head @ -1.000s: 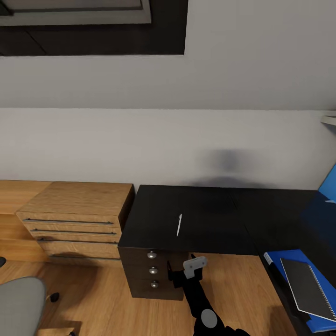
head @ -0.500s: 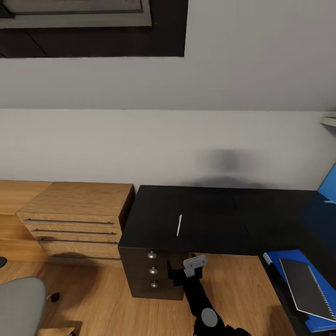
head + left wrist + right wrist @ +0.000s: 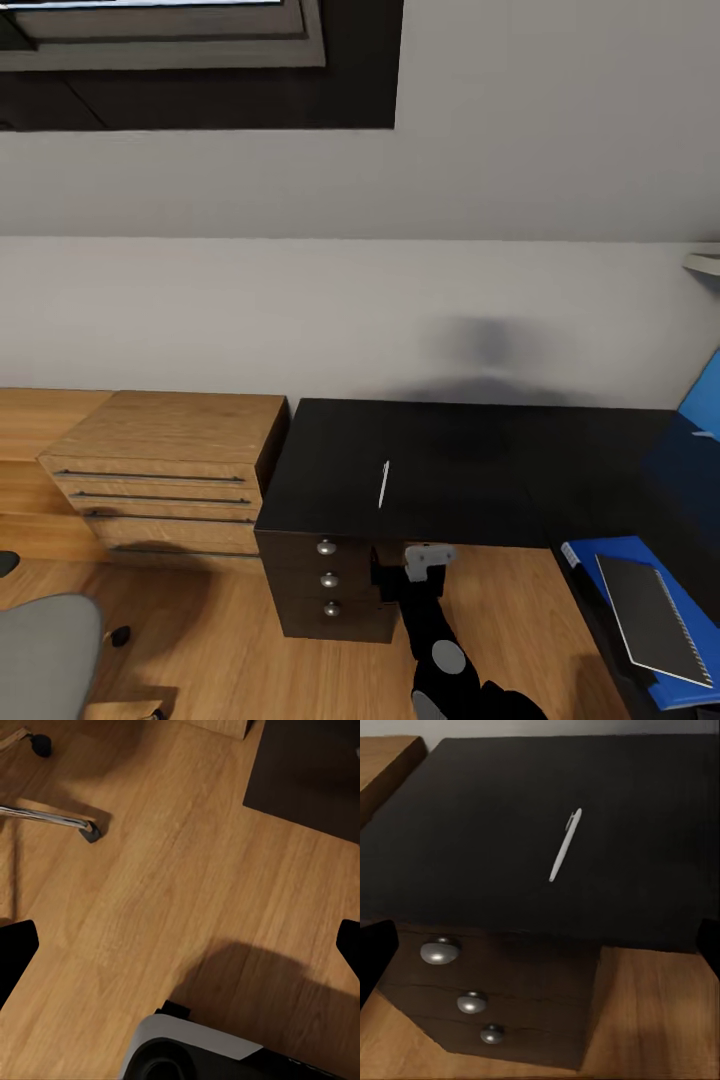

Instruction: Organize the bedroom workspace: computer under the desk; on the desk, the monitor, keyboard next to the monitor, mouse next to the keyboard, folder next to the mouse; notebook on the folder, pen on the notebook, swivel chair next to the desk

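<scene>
On the desk, above the drawers: pen, lying loose. Right gripper below the front edge, fingers spread apart. Notebook atop folder, desk's right wing. Left gripper over floor, fingers apart.

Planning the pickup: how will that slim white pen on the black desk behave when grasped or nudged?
The pen is thin and lies flat on the desk, so it is probably light and hard to pinch. Its round shaft may roll if nudged sideways. It looks stiff, and the right end effector hangs just before the desk's edge.
</scene>
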You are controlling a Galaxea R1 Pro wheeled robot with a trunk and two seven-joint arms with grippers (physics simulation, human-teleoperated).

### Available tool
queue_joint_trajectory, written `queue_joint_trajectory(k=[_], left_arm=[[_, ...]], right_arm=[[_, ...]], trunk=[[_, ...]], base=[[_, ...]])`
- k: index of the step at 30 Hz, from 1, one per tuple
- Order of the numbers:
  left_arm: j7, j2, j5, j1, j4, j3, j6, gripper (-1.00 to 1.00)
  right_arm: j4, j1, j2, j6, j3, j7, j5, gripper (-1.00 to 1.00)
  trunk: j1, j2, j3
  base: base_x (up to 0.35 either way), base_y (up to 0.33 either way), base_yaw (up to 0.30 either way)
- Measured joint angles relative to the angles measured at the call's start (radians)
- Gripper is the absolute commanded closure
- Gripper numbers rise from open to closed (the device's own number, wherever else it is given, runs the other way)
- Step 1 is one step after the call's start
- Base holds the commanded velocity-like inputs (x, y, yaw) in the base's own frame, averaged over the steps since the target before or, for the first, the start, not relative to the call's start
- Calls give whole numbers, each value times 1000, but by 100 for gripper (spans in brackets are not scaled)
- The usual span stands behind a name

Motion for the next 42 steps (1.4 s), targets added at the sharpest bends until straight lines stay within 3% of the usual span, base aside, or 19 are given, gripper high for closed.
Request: queue_joint_trajectory(k=[6,8,12,18,42], left_arm=[[-1,0,0,0,0,0,1,-100],[-1,0,0,-1,0,0,1,-100],[-1,0,0,-1,0,0,1,-100],[-2,0,0,-1,0,0,0,-100],[-2,1,0,0,0,0,0,-100]], right_arm=[[51,-25,88,113,-126,2,-16,-100],[98,-46,145,187,-182,5,1,-100],[150,-68,181,227,-213,27,59,-100],[175,-74,200,242,-222,58,93,-100],[213,-76,204,249,-225,65,100,-100]], trunk=[[-23,42,19],[-31,56,25],[-31,57,25],[-31,56,25],[-31,56,25]], base=[[0,0,0],[0,0,0],[0,0,0],[1,0,0],[278,0,0]])
